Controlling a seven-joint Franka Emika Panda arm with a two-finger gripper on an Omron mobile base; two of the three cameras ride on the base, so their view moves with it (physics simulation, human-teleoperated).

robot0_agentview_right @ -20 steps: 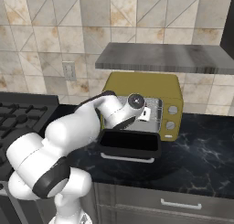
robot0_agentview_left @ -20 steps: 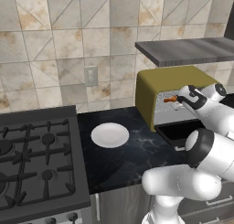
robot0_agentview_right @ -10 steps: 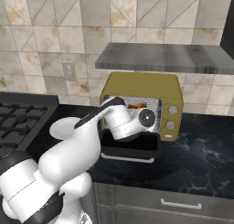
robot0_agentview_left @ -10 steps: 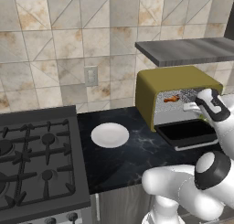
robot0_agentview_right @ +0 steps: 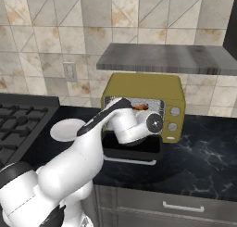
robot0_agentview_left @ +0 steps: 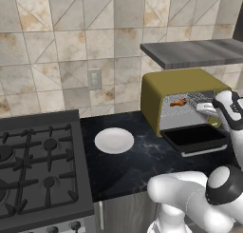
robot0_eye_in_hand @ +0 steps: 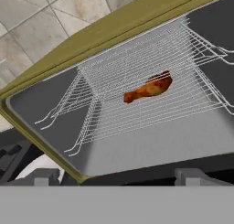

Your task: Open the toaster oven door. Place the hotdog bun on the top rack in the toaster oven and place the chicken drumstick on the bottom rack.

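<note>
Looking into the oven [robot0_eye_in_hand: 55, 49] from just outside, the end effector [robot0_eye_in_hand: 117, 179] has its jaws spread wide and carries nothing. The drumstick [robot0_eye_in_hand: 148, 89] lies on a wire rack ahead of it, well inside; which rack I cannot tell. It probably handles light, firm and slightly greasy; the narrow bone end looks the surest hold. The door [robot0_agentview_left: 194, 138] hangs open below the end effector.
</note>
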